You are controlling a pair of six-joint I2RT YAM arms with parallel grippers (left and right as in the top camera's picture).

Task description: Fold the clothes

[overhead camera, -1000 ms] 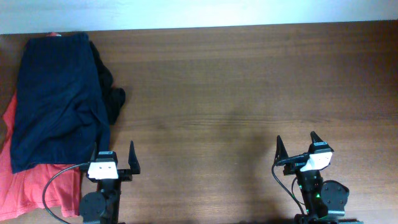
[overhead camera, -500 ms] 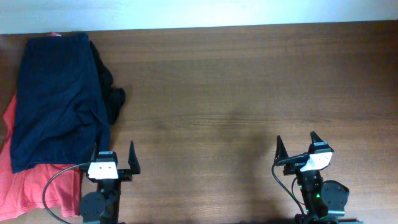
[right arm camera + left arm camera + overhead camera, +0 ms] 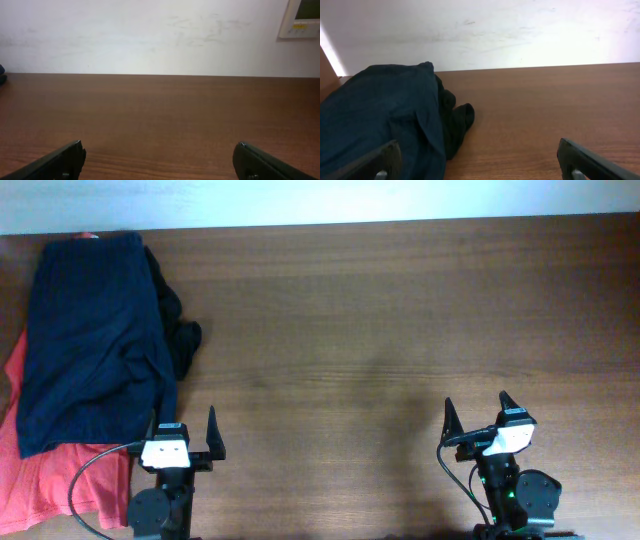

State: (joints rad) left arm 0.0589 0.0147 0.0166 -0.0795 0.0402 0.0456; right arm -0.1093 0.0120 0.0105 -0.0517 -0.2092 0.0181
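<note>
Left gripper [image 3: 182, 422], at 7 o'clock on the table [image 3: 380, 310]: jaws spread wide, holding nothing; its outer finger sits just beside the navy garment [image 3: 90, 330], contact indeterminate. Right gripper [image 3: 476, 410], at 5 o'clock: jaws spread wide, holding nothing. The navy garment lies at 9–10 o'clock, over a black garment [image 3: 182, 335] and a red garment [image 3: 40, 480].
</note>
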